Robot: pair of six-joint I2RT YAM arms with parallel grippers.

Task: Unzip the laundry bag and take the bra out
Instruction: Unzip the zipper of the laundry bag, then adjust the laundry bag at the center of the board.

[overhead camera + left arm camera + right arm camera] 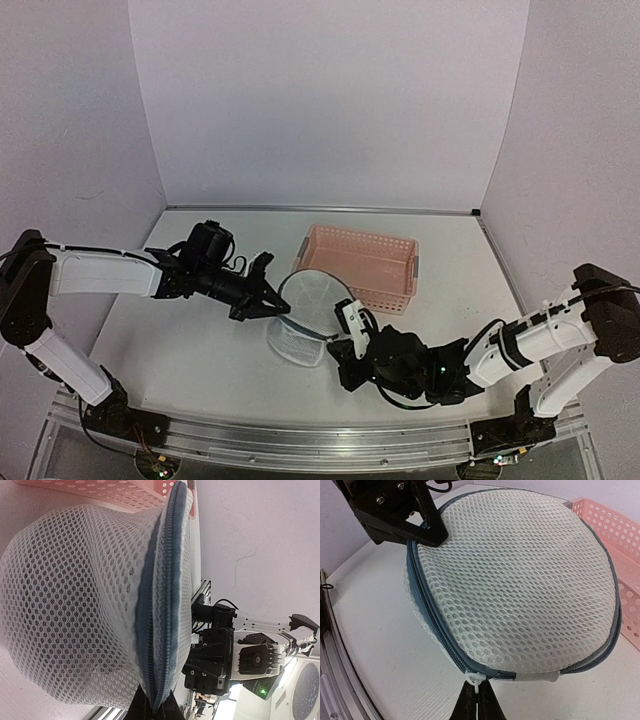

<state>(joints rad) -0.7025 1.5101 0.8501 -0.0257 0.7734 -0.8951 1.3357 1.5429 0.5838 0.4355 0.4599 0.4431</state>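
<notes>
Right, we are down at the middle of the table [375, 645], where the laundry bag [520, 575] sits with its round mesh lid tipped up toward the right wrist camera. Just behind it on the right stands the pink basket [620, 545], close to the bag's far edge.

Now the left end effector [427, 537]: it comes in from the left and is clenched on the bag's rim at the upper left, its black finger pressed over the edge of the lid. From its own wrist camera we see the mesh wall bulging on the left and the blue-grey zip [160, 605] running top to bottom down the middle of the view, teeth meshed all along the stretch we can follow.

Over to the right end effector [473, 692]: it reaches in low from the near right, and its two fingers are pinched together on the white zip pull [474, 679], which sits at the near edge of the lid, right at the seam. The zip curves away from the pull on both sides, closed as far as we can see.

And the bra? We cannot make it out through the mesh from any of the three views.
</notes>
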